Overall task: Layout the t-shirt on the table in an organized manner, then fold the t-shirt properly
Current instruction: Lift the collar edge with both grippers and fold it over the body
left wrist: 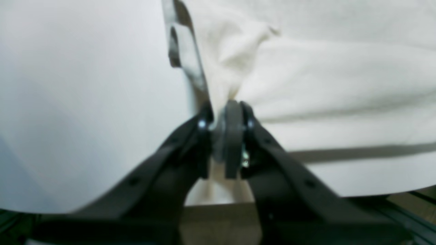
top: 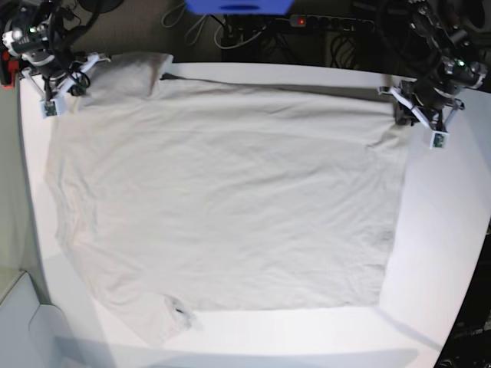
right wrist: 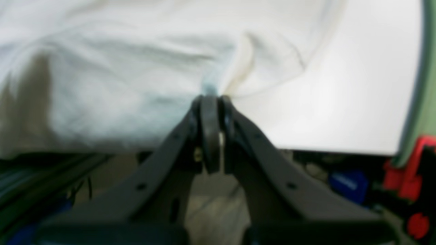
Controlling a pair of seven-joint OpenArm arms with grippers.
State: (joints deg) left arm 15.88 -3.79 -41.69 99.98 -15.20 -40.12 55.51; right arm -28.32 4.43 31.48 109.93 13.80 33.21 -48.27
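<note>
White table (top: 437,230), t-shirt (top: 230,199) spread flat, both pincers pinching corners

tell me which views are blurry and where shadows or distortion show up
Left wrist: soft focus, the tool and t-shirt both smeared, with a dark shadow band across the cloth. Right wrist: blurrier still, background only colored blobs. Base: sharpest, though the table edges bow from lens distortion; faint shadows edge the shirt.

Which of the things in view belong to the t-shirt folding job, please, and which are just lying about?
For the job:
- t-shirt
- table
- left gripper, shut on the t-shirt
- right gripper, shut on the t-shirt

Lying about:
- blue object beyond the table
- power strip and cables behind the table
</note>
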